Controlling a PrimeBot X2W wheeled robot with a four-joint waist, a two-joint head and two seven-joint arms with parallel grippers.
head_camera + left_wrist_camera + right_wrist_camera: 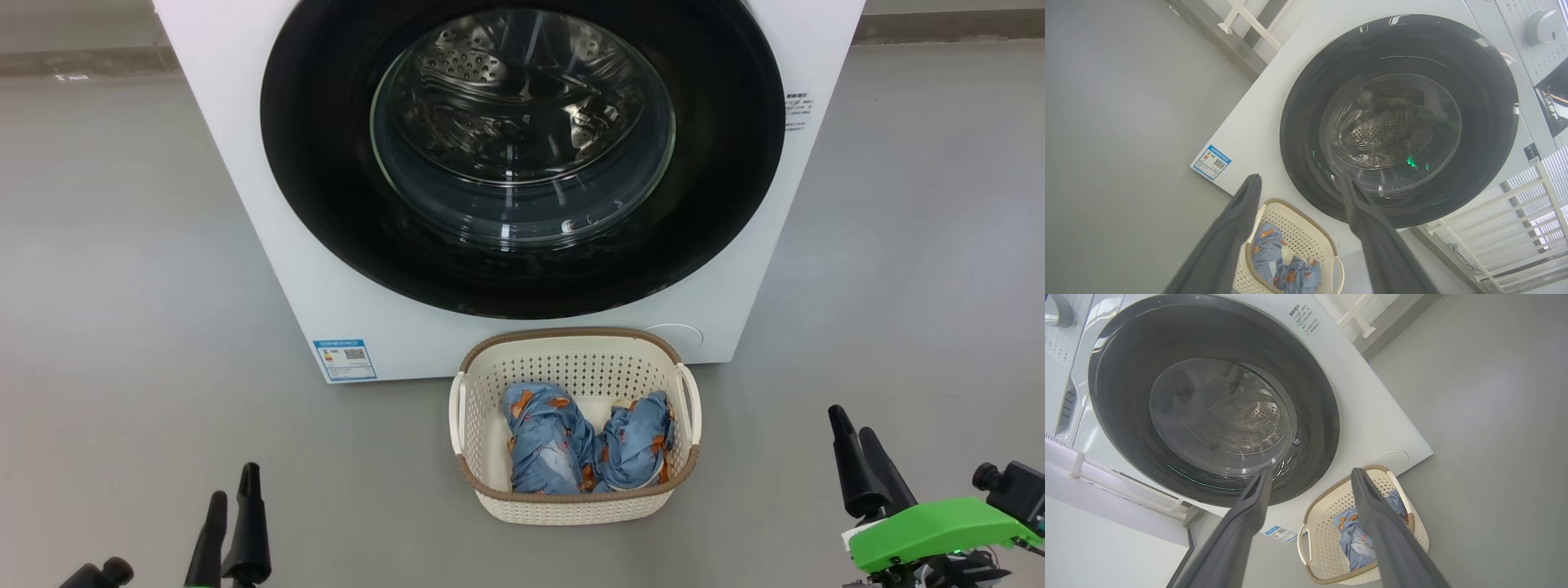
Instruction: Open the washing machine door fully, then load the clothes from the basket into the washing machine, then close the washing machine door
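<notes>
The left end effector [233,490] and right end effector [851,420] are hanging open. The glossy black-rimmed round glass door [326,204] is sitting shut, likely risking slips on its slick rim; light-blue printed clothes [571,441] are lying in the cream perforated plastic basket [571,335].

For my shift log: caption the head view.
Door shut, clothes in basket, left hand and right hand open, empty.
</notes>
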